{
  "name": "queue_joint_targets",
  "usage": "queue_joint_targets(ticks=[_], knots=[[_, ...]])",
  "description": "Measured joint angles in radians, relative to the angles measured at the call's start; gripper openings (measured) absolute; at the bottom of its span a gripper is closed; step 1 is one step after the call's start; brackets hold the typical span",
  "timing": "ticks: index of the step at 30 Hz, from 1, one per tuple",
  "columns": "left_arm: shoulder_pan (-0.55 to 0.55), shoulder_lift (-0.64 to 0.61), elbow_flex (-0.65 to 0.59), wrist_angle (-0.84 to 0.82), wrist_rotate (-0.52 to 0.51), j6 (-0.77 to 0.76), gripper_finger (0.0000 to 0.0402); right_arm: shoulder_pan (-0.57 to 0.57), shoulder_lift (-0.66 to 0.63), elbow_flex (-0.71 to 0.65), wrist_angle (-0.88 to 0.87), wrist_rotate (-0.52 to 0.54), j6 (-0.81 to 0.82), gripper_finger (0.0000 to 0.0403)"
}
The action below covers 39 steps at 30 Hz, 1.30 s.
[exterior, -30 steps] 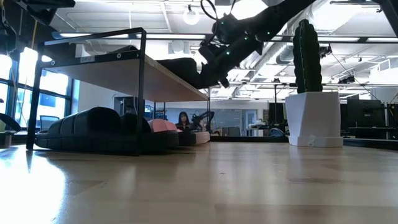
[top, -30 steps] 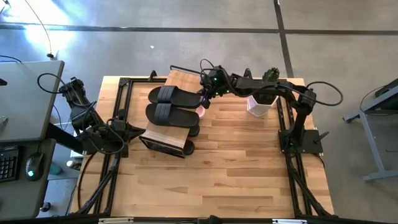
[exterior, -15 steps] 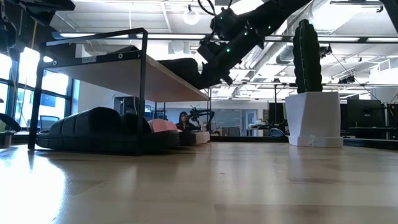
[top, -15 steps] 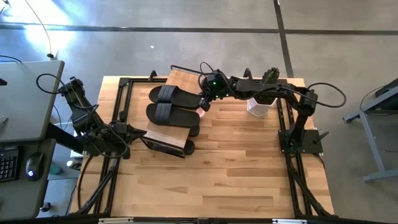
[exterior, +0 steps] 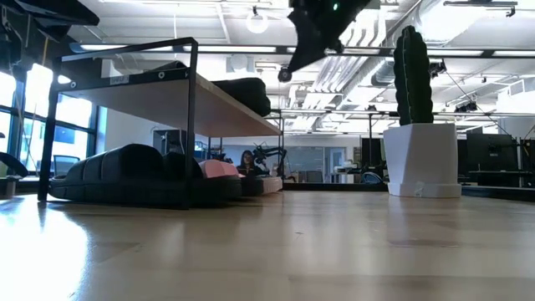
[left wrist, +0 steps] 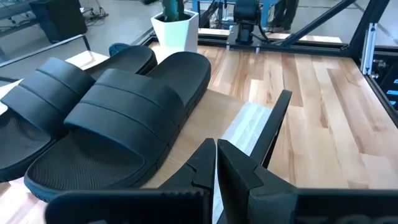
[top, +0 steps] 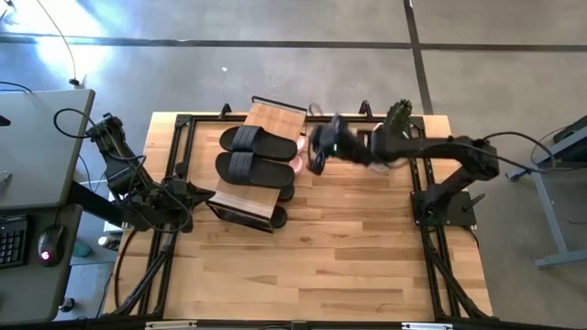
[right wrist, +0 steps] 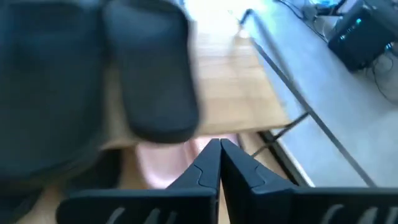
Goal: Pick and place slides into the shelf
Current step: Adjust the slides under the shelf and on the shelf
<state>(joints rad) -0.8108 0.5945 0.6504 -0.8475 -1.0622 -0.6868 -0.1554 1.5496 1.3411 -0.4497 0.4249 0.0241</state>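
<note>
No readable writing or brand marks anywhere I can see.

Right gripper (top: 314,158): jaws fully closed, holding nothing. It hangs in the air just off the shelf's (top: 272,117) right end, above the surface (top: 348,247), near the heel ends of the slides on top. In the right wrist view its closed tips (right wrist: 219,163) point at the end of one black slide (right wrist: 155,81) on the top board, with a pink slide (right wrist: 163,163) showing on the lower level; no contact with either. In the low view it sits high (exterior: 287,73), above and clear of the slide end (exterior: 247,94) on the top board.

Left gripper (top: 204,194): jaws closed, empty, parked at the shelf's near-left corner. Left wrist view shows its tips (left wrist: 216,163) over the top board, just beside the nearer black slide (left wrist: 124,118) but not touching it.

Slides: two black ones (top: 255,154) lie side by side on the shelf's top board, straps up. A pink one peeks out (top: 298,161) at the right end under the board. Low view shows dark slides (exterior: 125,174) and a pink one (exterior: 219,169) on the lower level.

White cactus pot (exterior: 422,159) stands on the surface to the right of the shelf, well apart from it.
</note>
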Motion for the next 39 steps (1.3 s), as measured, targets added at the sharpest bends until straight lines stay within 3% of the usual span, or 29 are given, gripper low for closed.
queue_joint_targets(ticks=[5,8,10,13,16,24,32,39], knots=[[0.000,-0.003,-0.032,0.007,0.000,-0.013,0.0007,0.189,-0.051,-0.143,0.084,0.121,0.033,0.0000],[0.000,-0.003,-0.054,0.006,0.000,-0.026,0.0007,0.322,-0.134,-0.381,0.345,0.208,0.087,0.0000],[0.000,-0.003,-0.059,0.006,0.000,-0.026,0.0007,0.389,-0.193,-0.562,0.650,0.217,0.071,0.0000],[0.000,-0.004,-0.059,0.009,0.000,-0.026,0.0007,0.393,-0.250,-0.747,0.989,0.161,0.029,0.0000],[0.000,-0.004,-0.059,0.017,0.000,-0.027,0.0007,0.325,-0.227,-0.830,1.033,0.112,0.124,0.0000],[0.000,-0.003,-0.059,0.039,-0.001,-0.028,0.0007,0.220,-0.021,-0.810,1.335,-0.061,0.064,0.0000],[0.000,-0.003,-0.059,0.039,-0.003,-0.033,0.0007,0.188,0.113,-0.718,1.345,-0.132,0.034,0.0000],[0.000,-0.003,-0.059,0.038,0.001,-0.052,0.0007,0.186,0.122,-0.681,1.346,-0.127,-0.003,0.0000]])
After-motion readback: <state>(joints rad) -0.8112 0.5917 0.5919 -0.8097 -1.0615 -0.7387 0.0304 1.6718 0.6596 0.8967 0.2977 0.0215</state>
